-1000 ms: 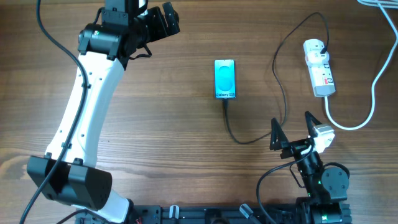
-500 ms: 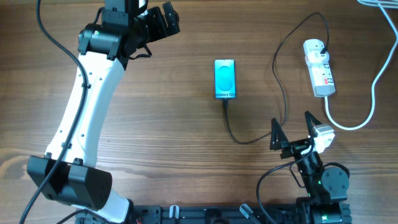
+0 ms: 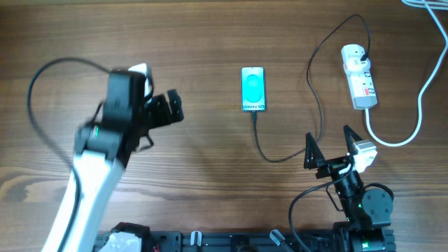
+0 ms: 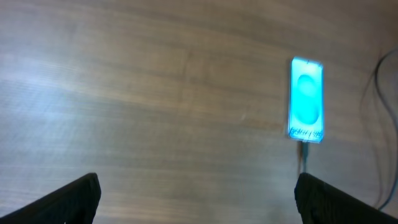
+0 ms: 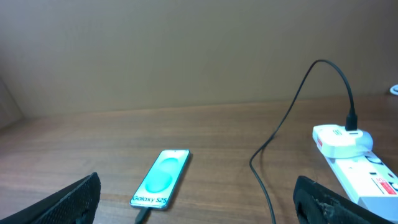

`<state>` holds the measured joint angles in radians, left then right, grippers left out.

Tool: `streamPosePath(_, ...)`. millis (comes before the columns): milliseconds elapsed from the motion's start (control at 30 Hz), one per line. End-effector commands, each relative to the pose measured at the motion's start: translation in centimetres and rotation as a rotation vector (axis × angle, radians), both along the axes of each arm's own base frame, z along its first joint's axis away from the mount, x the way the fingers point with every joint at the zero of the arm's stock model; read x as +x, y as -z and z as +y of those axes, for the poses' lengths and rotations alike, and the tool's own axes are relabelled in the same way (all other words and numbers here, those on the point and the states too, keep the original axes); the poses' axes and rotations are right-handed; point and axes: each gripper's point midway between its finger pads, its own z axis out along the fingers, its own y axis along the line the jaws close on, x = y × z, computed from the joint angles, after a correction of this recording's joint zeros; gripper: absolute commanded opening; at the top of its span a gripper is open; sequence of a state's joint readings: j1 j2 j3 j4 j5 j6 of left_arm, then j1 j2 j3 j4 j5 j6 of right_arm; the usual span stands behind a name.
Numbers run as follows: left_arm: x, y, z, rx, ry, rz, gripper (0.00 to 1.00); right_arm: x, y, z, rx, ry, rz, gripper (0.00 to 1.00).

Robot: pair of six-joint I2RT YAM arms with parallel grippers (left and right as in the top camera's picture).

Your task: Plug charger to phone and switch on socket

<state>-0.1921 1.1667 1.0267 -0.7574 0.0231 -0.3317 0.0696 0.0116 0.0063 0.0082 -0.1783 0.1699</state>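
- Phone (image 3: 253, 89) flat, screen up, centre of table (image 3: 210, 42); slick glass, best left lying.
- Cable (image 3: 253, 129) thin and floppy, tip seemingly already in the near end; for any grab, go for the stiff tip.
- Power strip (image 3: 358, 85) far right, light, probably skids under a switch press.
- Left gripper (image 3: 171, 110), right gripper (image 3: 327, 143): jaws wide apart, nothing held.

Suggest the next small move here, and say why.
Probably keep drawing the left tool back toward the near edge. The charger already meets the phone at its lower end, that arm is already moving back, and the left tool is open and empty. Whether the switch is already on cannot be told.
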Motion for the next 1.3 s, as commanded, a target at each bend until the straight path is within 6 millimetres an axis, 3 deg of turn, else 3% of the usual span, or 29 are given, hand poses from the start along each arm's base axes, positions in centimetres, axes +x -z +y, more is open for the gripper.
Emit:
streamPosePath(0,-4.2,2.0,2.1,0.038,0.006,-0.104,1.0,0.0,-0.2,-0.1,-0.01,0.007,-0.012,1.0)
streamPosePath(167,-8.2,2.0,3.3,0.054,0.012,-0.363,1.0,0.0,-0.2,-0.1,-0.01,0.007,-0.012,1.0)
streamPosePath(300,-9.9,2.8,4.0,0.054,-0.017,-0.484,1.0,0.0,-0.2,-0.1,-0.01,0.007,-0.012,1.0)
streamPosePath(433,-9.1,4.3,4.4,0.051,-0.042,-0.58,1.0,0.0,-0.2,-0.1,-0.01,0.007,-0.012,1.0)
streamPosePath(700,-6.8,2.2,5.0,0.014,-0.101,-0.872,1.0,0.0,-0.2,-0.1,-0.01,0.007,-0.012,1.0)
streamPosePath(1033,-6.8,3.1,5.8,0.035,-0.132,-0.838,1.0,0.0,-0.2,-0.1,-0.01,0.007,-0.012,1.0)
streamPosePath(1267,-6.8,3.2,5.0,0.156,-0.013,-0.848,1.0,0.0,-0.2,-0.1,-0.01,0.008,-0.012,1.0)
